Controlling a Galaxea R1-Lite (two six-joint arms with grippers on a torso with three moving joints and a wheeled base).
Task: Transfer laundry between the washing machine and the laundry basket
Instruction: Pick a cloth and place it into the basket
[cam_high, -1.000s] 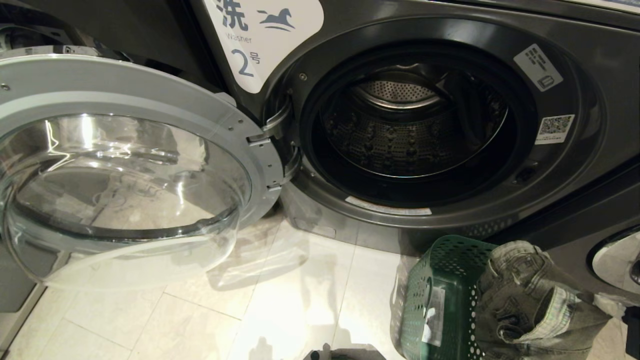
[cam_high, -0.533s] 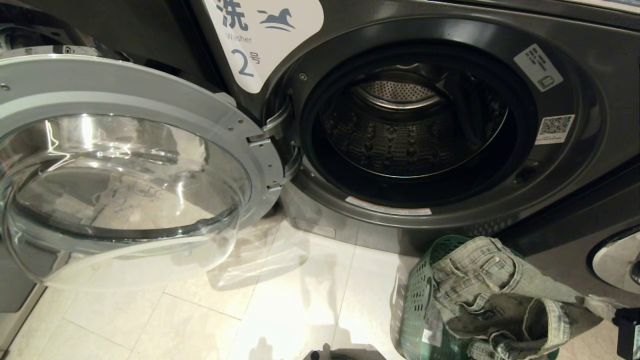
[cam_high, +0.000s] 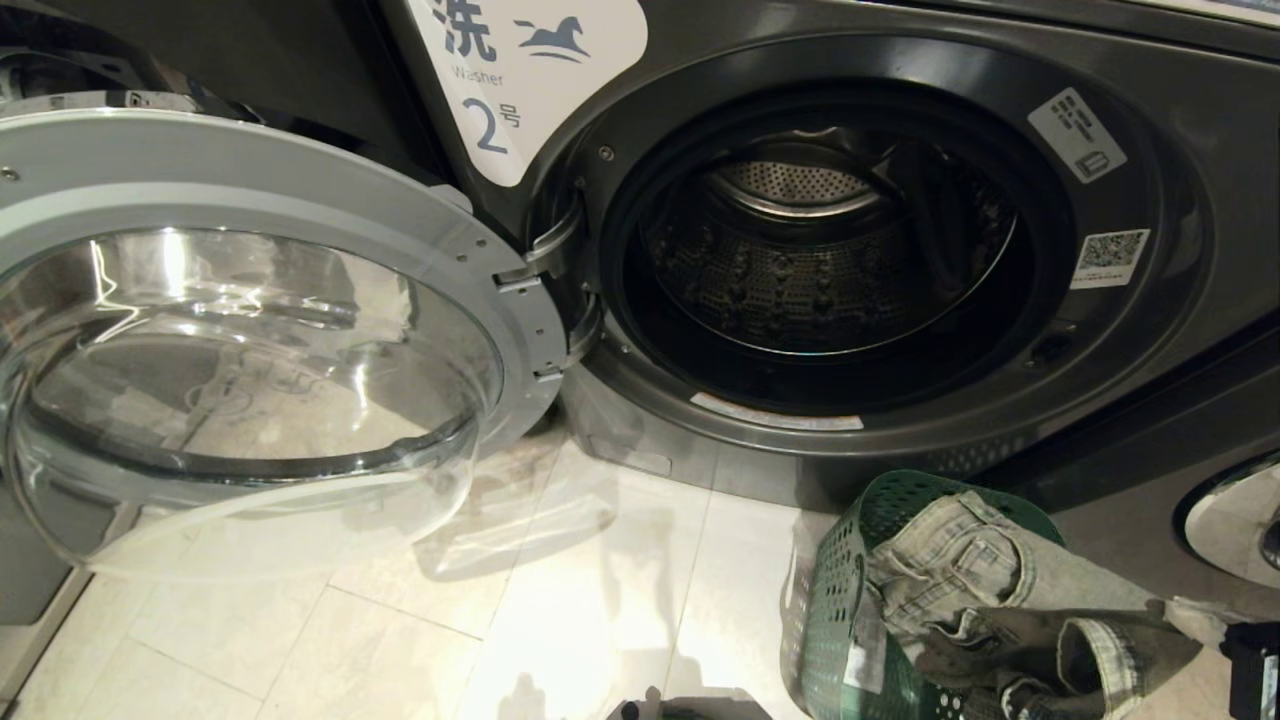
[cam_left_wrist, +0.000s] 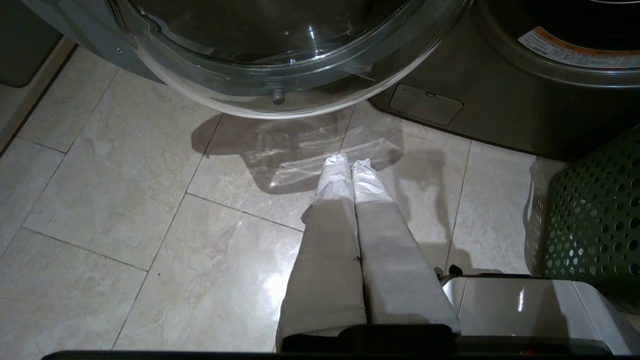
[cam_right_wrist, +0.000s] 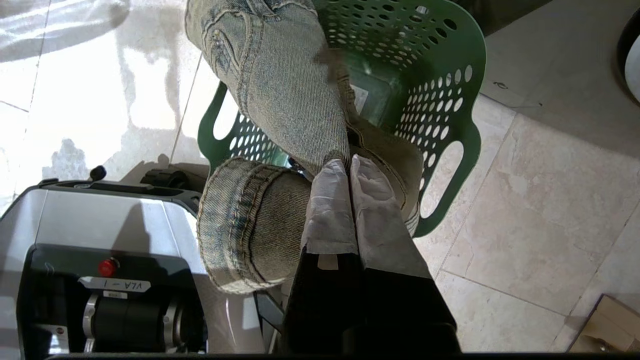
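Note:
The laundry (cam_high: 1000, 590), a pair of grey-green jeans, hangs over the mouth of the green laundry basket (cam_high: 835, 600) on the floor at the lower right. My right gripper (cam_right_wrist: 347, 162) is shut on the laundry (cam_right_wrist: 270, 75) above the basket (cam_right_wrist: 450, 100); in the head view this gripper (cam_high: 1178, 612) shows at the right edge. The washing machine (cam_high: 1150, 330) marked 2 stands behind with its glass door (cam_high: 250, 330) swung wide to the left, and no cloth shows in its drum (cam_high: 800, 260). My left gripper (cam_left_wrist: 350, 161) is shut and empty above the floor tiles.
My own base (cam_right_wrist: 100, 235) sits close beside the basket. The open door fills the left half of the head view. Another machine's chrome-rimmed door (cam_high: 1235, 520) shows at the right edge. A cardboard box (cam_right_wrist: 605, 325) lies on the tiles.
The laundry has swung from an upright bundle at the basket's right side to lie lower across the basket's mouth, the right gripper staying at about the same height. The left arm has kept still.

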